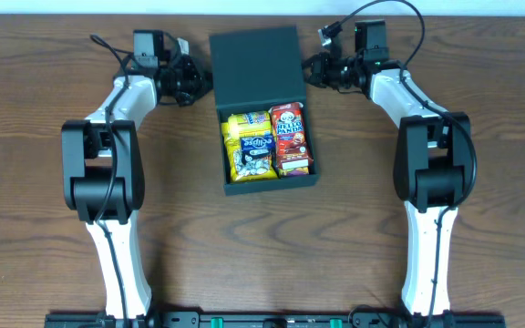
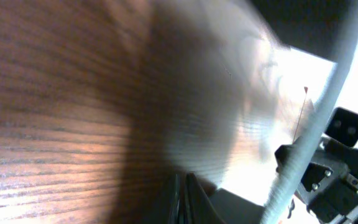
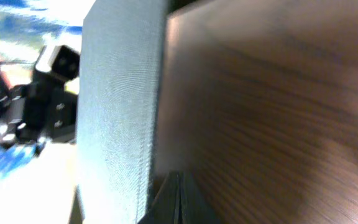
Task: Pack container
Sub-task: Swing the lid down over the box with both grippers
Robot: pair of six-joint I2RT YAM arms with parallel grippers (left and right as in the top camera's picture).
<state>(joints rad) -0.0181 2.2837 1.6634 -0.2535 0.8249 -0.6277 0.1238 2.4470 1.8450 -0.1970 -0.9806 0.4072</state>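
The container [image 1: 272, 181] is a dark square box in the middle of the table, its hinged lid [image 1: 253, 64] thrown open toward the far side. Inside lie yellow snack packets [image 1: 249, 146] and a red snack carton [image 1: 290, 138]. My left gripper [image 1: 205, 84] is shut and empty at the lid's left edge. My right gripper [image 1: 311, 72] is shut and empty at the lid's right edge. In the left wrist view the closed left gripper [image 2: 183, 200] points at the blurred grey lid [image 2: 229, 112]. In the right wrist view the closed right gripper [image 3: 178, 200] lies beside the textured lid [image 3: 117, 112].
The wooden table [image 1: 481, 273] stretches around the box. Both arm bases stand at the near edge, left [image 1: 108, 173] and right [image 1: 431, 173]. Cables [image 1: 386, 11] loop above the right wrist. The opposite arm shows past the lid in each wrist view.
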